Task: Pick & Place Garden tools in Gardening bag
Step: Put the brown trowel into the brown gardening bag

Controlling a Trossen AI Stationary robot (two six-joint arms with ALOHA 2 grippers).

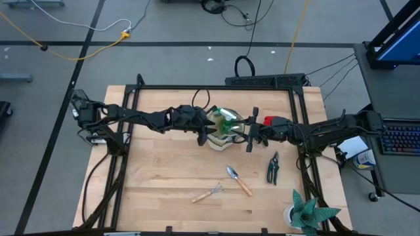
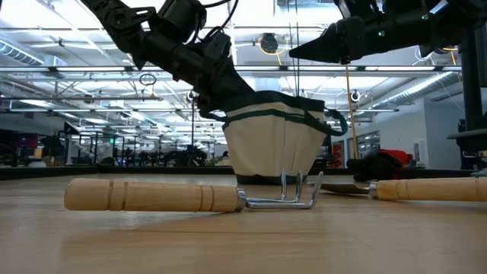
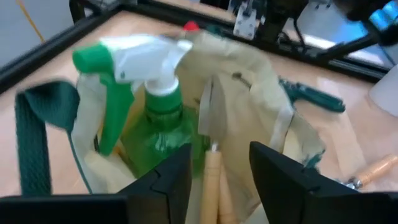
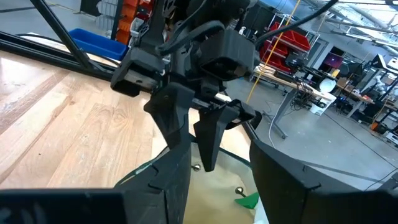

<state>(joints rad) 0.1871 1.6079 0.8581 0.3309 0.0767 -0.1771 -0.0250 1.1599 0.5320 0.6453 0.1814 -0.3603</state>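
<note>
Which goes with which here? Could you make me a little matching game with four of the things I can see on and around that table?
Things:
1. spray bottle
2. pruning shears
3. hand rake
4. potted plant

Places:
A. at the table's corner, on the right arm's side
B. inside the gardening bag
C. lying on the table beside the trowel
D. lying on the table under the right arm

Pairs: 1-B, 2-D, 3-C, 4-A
</note>
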